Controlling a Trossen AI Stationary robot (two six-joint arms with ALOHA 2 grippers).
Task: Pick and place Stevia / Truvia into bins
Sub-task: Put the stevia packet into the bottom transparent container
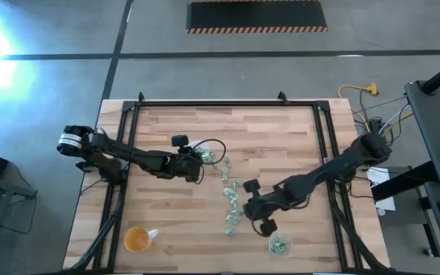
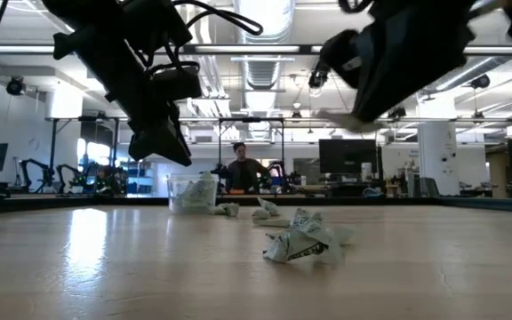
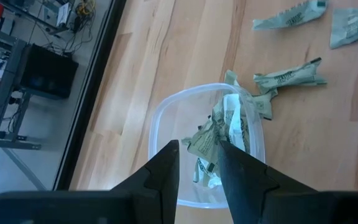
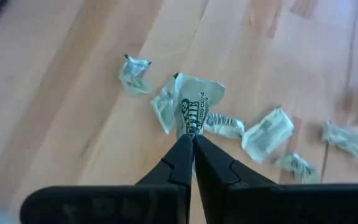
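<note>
1. Orange-tinted round cup [image 1: 136, 240] sits near the front left corner of the pale wooden butcher-block table [image 1: 174, 221], well apart from the work.
2. Left gripper [image 3: 199, 163] hovers over the far clear squarish plastic bin [image 3: 166, 112], fingers partly apart, holding nothing; crumpled pale green and white paper packets already lie inside that bin.
3. Loose packets [image 1: 231, 206] are strewn down the middle of the table, between the two arms, most of them crumpled.
4. Right gripper [image 4: 192, 144] hangs above that scatter, fingers pressed together on the edge of one printed packet [image 4: 194, 106] that dangles from the tips.
5. Second clear bin [image 1: 279, 244] stands near the front edge, just beside the right gripper, some packets in it.
6. Likely handling: very light, thin, soft, easily creased or slipped; best pinched on a raised fold or edge, not on a flat face.
</note>
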